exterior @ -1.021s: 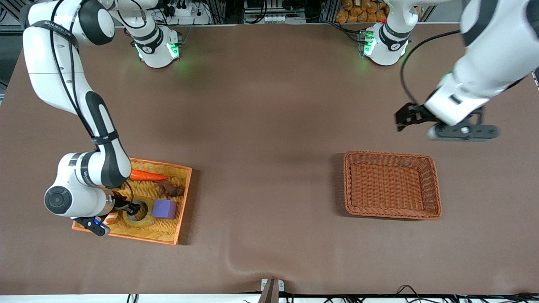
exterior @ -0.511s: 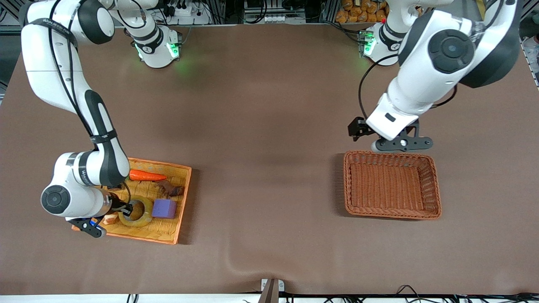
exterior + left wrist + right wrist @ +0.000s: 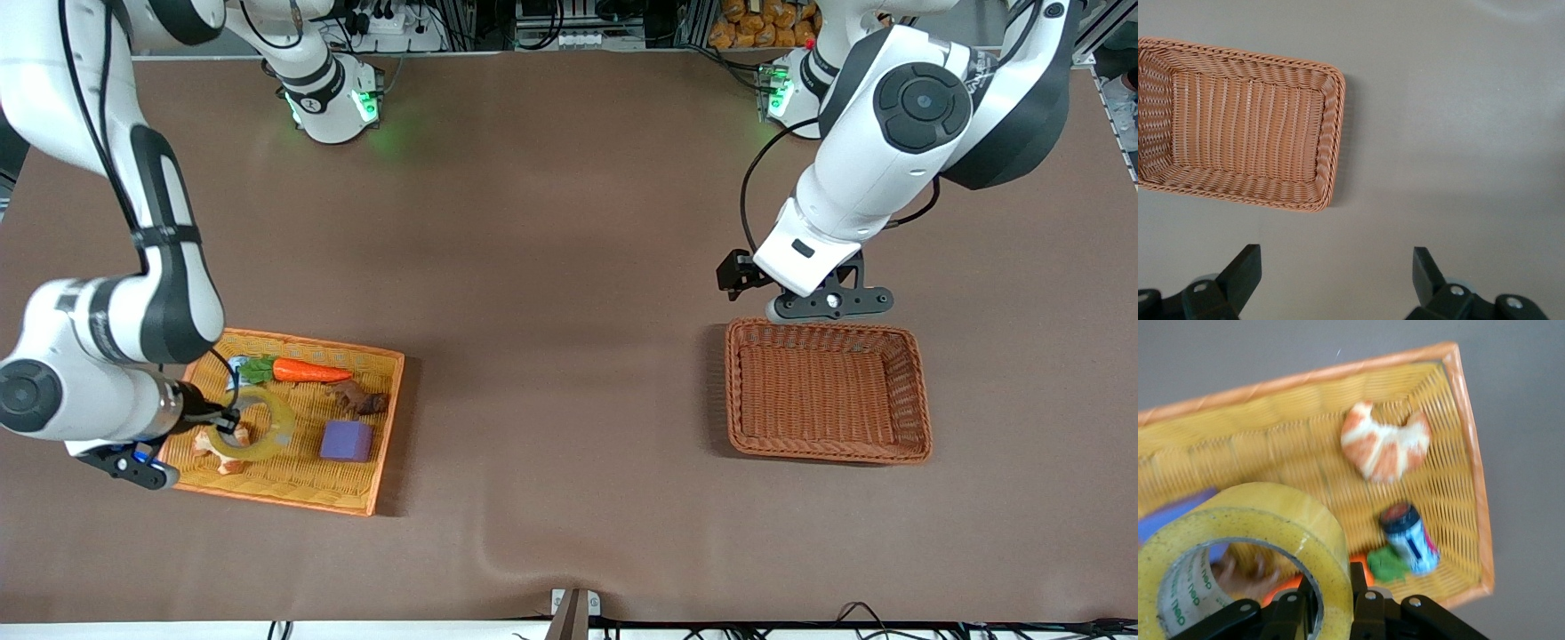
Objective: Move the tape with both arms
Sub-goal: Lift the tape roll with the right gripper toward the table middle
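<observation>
The tape (image 3: 260, 425), a yellowish translucent ring, hangs tilted in my right gripper (image 3: 229, 420) above the yellow tray (image 3: 378, 418) at the right arm's end of the table. In the right wrist view the gripper (image 3: 1335, 593) is shut on the tape's wall (image 3: 1271, 520), one finger inside the hole and one outside. My left gripper (image 3: 829, 302) is open and empty, over the table just at the brown wicker basket's (image 3: 921, 391) rim nearest the bases. In the left wrist view the gripper (image 3: 1337, 267) shows wide-apart fingers, with the basket (image 3: 1328, 133) below.
The tray holds a carrot (image 3: 307, 372), a purple block (image 3: 346, 440), a small brown object (image 3: 360, 400) and a croissant (image 3: 218, 442). The right wrist view shows the croissant (image 3: 1385, 450) and a small can (image 3: 1410, 540). The basket has nothing in it.
My right gripper has lifted the tape off the tray floor and drawn it toward the tray's outer end. My left arm swung in from the table's end to the basket's rim.
</observation>
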